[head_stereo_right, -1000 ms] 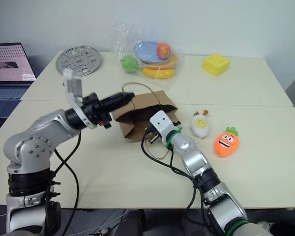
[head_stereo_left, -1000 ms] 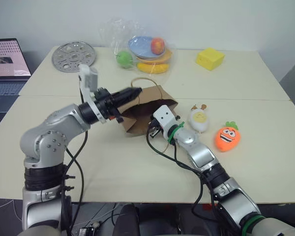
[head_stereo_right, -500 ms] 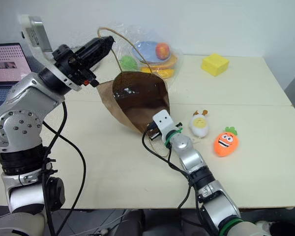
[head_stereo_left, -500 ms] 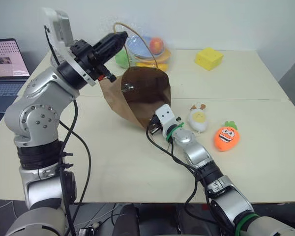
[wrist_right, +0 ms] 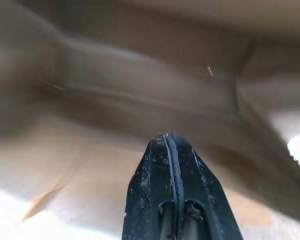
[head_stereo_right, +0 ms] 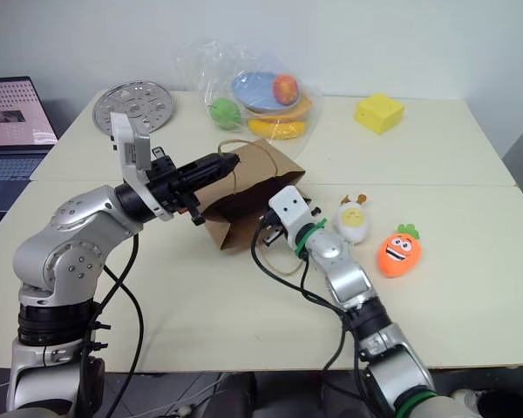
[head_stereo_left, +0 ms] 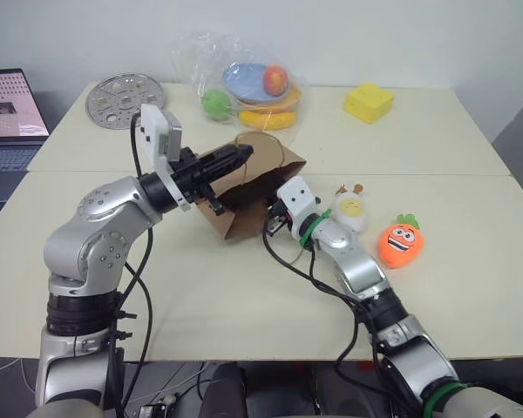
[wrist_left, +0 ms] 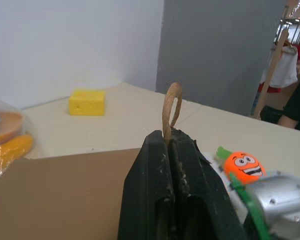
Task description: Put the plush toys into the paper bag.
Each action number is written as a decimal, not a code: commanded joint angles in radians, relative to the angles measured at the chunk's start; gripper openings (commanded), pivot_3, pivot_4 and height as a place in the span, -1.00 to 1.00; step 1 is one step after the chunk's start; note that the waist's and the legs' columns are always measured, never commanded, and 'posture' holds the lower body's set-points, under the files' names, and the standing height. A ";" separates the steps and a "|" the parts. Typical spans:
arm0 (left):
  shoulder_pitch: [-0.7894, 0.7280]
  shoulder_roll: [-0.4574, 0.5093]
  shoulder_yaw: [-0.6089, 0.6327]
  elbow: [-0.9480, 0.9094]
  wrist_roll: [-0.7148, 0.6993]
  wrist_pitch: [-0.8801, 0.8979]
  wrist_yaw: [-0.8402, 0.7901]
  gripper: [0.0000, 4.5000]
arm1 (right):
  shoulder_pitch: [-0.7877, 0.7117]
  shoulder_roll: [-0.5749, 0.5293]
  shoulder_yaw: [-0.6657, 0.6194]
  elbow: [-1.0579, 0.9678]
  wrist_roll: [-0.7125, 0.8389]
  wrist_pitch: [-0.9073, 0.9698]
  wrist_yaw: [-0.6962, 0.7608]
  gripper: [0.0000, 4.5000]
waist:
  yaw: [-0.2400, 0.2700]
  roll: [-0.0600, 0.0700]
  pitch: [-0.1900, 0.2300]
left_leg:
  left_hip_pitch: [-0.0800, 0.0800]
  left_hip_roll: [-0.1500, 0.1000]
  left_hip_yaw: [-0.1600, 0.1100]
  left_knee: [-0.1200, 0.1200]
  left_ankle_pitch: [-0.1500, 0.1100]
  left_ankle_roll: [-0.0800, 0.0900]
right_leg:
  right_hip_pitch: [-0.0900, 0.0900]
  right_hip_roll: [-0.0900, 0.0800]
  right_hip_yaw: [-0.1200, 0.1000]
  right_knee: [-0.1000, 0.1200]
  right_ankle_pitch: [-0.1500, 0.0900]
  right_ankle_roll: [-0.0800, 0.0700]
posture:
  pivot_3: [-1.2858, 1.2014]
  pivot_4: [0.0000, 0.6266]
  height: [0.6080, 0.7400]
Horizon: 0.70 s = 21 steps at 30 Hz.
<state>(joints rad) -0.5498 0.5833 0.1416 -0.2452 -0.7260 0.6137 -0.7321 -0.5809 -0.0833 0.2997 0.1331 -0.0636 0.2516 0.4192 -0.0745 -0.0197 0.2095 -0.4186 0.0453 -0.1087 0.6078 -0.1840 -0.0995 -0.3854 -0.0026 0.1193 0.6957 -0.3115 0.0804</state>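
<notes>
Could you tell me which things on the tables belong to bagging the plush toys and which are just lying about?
Part of the job:
- paper bag, its cord handle pinched in the left gripper
- carrot plush
- egg plush
- right gripper, fingers shut, inside the bag

Just lying about:
- plastic-wrapped fruit
- yellow cube
- metal disc
- laptop

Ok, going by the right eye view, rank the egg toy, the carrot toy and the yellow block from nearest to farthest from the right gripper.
Measured from the right gripper, at the paper bag's lower edge:
1. Egg toy, just to its right on the table.
2. Carrot toy, further right, past the egg.
3. Yellow block, far back on the table's right side.
</notes>
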 commanded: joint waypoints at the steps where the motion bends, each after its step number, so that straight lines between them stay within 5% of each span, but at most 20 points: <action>1: -0.002 -0.002 -0.007 -0.048 0.003 -0.021 -0.016 -1.00 | 0.063 -0.047 -0.007 -0.208 0.069 0.050 0.097 -1.00 | 0.001 0.000 0.000 | 0.000 0.000 0.000 0.000 0.000 0.000 | 0.000 0.000 0.000 0.000 0.000 0.000 | 0.03 -0.52 1.00; 5: 0.007 -0.010 -0.015 -0.061 -0.001 -0.015 -0.015 -1.00 | 0.104 -0.159 -0.084 -0.422 0.155 0.142 0.186 -0.74 | 0.002 0.000 0.000 | -0.001 0.000 0.000 0.001 0.000 0.000 | 0.000 0.000 0.000 0.000 0.000 0.000 | 0.03 -0.52 1.00; 10: 0.020 -0.018 -0.020 -0.074 0.001 -0.012 -0.009 -1.00 | 0.127 -0.392 -0.186 -0.492 0.142 0.141 0.260 0.03 | 0.007 0.000 0.000 | 0.000 0.000 0.000 0.001 0.000 0.000 | 0.001 0.000 0.000 -0.001 0.000 0.000 | 0.03 -0.52 1.00; 15: 0.006 -0.017 -0.015 -0.074 -0.006 -0.005 -0.004 -1.00 | 0.181 -0.640 -0.103 -0.308 -0.071 -0.094 0.291 0.83 | 0.016 0.000 0.000 | -0.001 0.000 0.002 0.001 0.000 0.000 | 0.002 -0.001 0.001 -0.008 0.000 0.000 | 0.03 -0.52 1.00; 21: 0.007 -0.015 -0.017 -0.085 -0.010 0.003 -0.001 -1.00 | 0.153 -0.630 -0.057 -0.184 -0.133 -0.128 0.286 0.83 | 0.005 -0.001 0.000 | -0.001 0.000 0.003 0.000 0.000 0.000 | 0.002 -0.001 0.003 -0.009 0.000 0.000 | 0.03 -0.52 1.00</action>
<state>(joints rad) -0.5255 0.5639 0.1133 -0.2849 -0.7238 0.6206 -0.7330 -0.4027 -0.7188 0.2421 -0.0484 -0.1790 0.1406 0.7106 -0.0698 -0.0203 0.2097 -0.4192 0.0453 -0.1054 0.6083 -0.1841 -0.0991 -0.3836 -0.0031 0.1224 0.6873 -0.3115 0.0807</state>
